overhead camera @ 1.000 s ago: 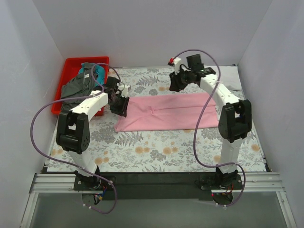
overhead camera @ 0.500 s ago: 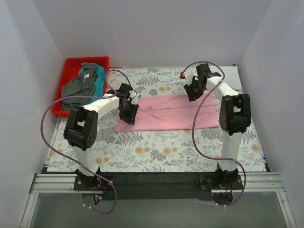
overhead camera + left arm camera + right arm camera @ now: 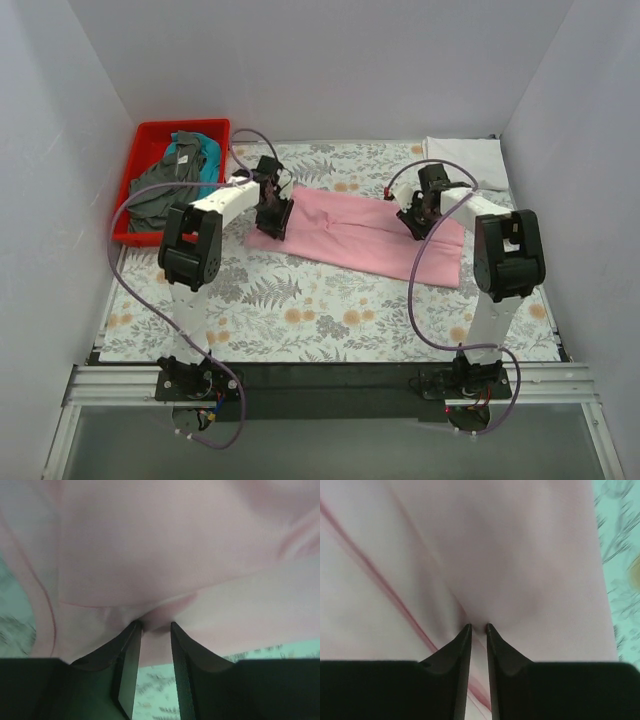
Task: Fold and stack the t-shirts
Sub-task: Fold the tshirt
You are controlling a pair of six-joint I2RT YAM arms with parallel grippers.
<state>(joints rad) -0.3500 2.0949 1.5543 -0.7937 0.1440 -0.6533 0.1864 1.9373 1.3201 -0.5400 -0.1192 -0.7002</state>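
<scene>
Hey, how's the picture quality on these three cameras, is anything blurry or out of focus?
Top external: evenly lit and sharp, no glare. Left wrist: the pink t-shirt is soft and out of focus, and the tablecloth at the left edge is smeared. Right wrist: the cloth is equally soft, while the right claw has crisper dark edges.
</scene>
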